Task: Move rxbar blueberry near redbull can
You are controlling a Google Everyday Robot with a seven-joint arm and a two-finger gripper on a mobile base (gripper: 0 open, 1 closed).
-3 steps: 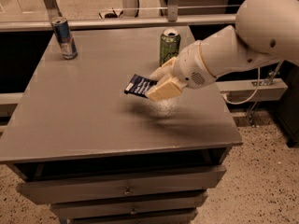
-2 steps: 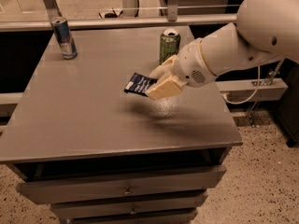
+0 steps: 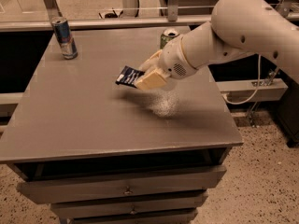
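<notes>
The gripper [image 3: 145, 80] is clamped on the snack bar [image 3: 127, 75], lifted off the table [image 3: 93, 125]. The bar's free end points out from the fingertips roughly toward the slim can [image 3: 65, 38], which stands well apart from them at the far corner.

end effector [image 3: 141, 80] clamping rxbar blueberry [image 3: 128, 75] near green can [image 3: 168, 34], open tabletop [image 3: 88, 115] to redbull can [image 3: 65, 37]

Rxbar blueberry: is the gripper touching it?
Touching. The camera view shows the gripper, above the table middle, shut on the rxbar blueberry at its right end.
</notes>
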